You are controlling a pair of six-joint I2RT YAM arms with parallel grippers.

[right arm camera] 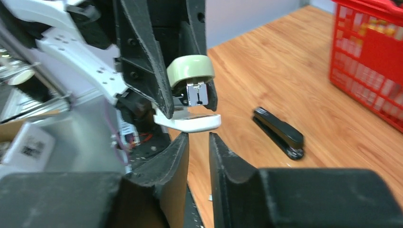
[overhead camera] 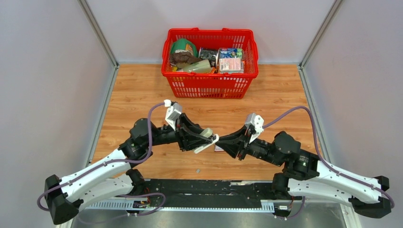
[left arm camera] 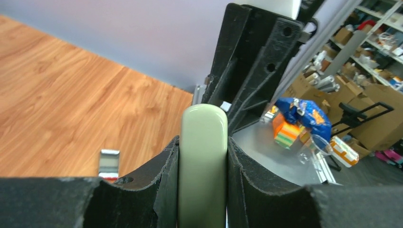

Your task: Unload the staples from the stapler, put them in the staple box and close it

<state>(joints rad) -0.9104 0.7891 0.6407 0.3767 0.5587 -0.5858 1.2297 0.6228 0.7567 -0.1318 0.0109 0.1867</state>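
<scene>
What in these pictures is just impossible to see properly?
- Green stapler: left wrist view, the left gripper covers its lower part; any staples inside cannot be seen.
- Black stapler: not made out in the top view, perhaps under the arms.
- Basket contents: labels too small from above; cut off by the frame edge in the right wrist view.
- Shiny piece on the table: left wrist view, partly behind the gripper.
</scene>
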